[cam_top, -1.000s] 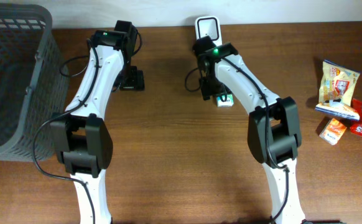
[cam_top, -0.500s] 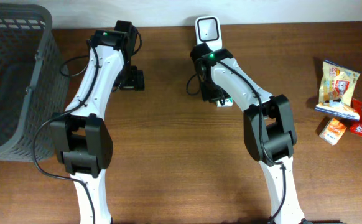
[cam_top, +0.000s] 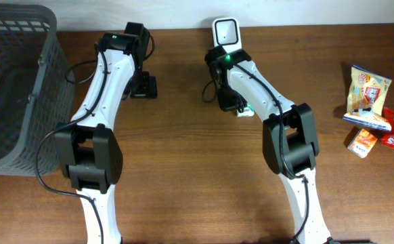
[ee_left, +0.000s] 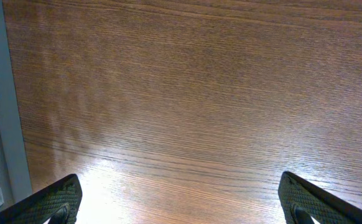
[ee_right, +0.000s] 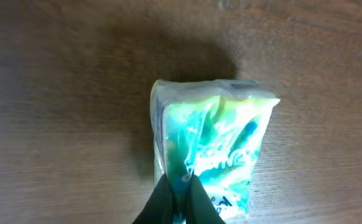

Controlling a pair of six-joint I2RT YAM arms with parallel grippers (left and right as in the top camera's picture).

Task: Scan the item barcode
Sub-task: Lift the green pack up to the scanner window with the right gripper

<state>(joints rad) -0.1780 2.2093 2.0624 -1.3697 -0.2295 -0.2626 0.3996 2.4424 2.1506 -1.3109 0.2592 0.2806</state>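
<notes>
At the far middle of the table [cam_top: 183, 169], just in front of the white scanner [cam_top: 225, 31], I see the right gripper [cam_top: 229, 102] down over a small green-and-white packet [cam_top: 246, 110]. In the right wrist view its fingertips [ee_right: 168, 202] are pressed together on the near edge of the packet [ee_right: 212, 143], pinching the film, while the rest of the packet lies flat on the wood. A second ago the same jaws stood apart around the packet and more of it showed from above. Since then the wrist has shifted slightly to the left and the jaws have closed. The left gripper [ee_left: 180, 202] is spread wide above bare wood, its two fingers [ee_left: 50, 202] at the frame's lower corners, and I see no change in that arm. The grey basket [cam_top: 21, 88] at the left edge and the snack packs [cam_top: 369, 102] at the right edge lie where they were.
</notes>
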